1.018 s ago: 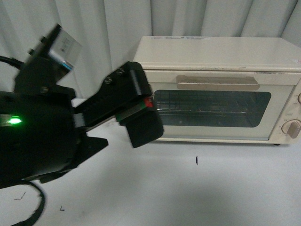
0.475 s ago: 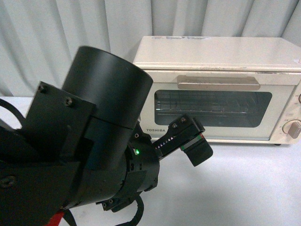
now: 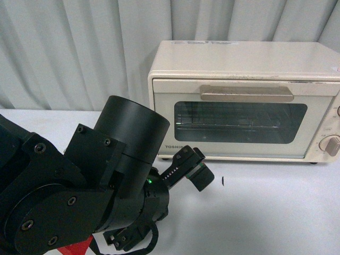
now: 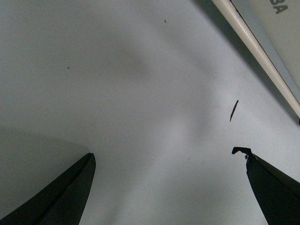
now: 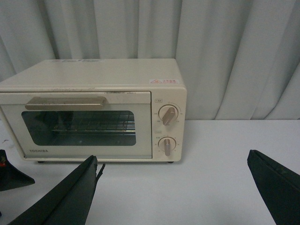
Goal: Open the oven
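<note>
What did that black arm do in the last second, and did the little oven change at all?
The left arm's black claw sank from beside the door of the cream-white toaster oven to low above the white table, moving forward toward the oven. It gripped nothing. The oven stayed shut and unmoved.

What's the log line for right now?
task: open oven | door: shut | handle: untouched | left gripper: open, low over table, before oven | right gripper: open, facing oven, apart

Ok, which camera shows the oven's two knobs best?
The right wrist view: upper knob and lower knob show whole, face-on. The front view crops them at its edge; the left wrist view shows only the lower front of the oven.
</note>
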Available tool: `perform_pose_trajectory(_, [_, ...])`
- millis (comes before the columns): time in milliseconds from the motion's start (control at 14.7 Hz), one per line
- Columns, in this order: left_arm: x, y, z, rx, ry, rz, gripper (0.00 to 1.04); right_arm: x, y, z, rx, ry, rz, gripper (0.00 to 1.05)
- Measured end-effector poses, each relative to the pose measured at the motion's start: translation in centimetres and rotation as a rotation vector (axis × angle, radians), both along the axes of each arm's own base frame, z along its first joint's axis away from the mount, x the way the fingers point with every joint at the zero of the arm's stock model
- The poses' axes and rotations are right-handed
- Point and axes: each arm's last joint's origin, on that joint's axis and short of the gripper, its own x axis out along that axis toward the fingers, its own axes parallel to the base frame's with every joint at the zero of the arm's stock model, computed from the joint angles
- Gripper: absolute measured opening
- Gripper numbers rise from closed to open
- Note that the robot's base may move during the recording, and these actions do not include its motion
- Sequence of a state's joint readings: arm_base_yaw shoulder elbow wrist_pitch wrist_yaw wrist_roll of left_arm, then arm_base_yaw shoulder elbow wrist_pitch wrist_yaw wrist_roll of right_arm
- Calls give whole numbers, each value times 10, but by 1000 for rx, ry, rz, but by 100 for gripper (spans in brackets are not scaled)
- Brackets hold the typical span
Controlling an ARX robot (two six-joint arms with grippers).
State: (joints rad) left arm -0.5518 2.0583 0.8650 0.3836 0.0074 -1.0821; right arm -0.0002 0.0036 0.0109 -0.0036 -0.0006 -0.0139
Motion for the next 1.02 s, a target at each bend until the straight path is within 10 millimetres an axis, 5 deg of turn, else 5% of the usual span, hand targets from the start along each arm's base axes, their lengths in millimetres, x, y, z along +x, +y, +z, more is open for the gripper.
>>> perform_pose_trajectory(747, [0, 0, -1, 1, 2, 11, 98, 0, 0, 0, 0, 0, 0, 98])
perform_pose_trajectory(950, [0, 0, -1, 2, 2, 12, 98, 5, 5, 3, 129, 325, -188, 98])
perform_pose_trajectory(1018, [0, -1, -1, 2, 1, 10, 98, 11, 2, 14, 199, 295, -252, 98])
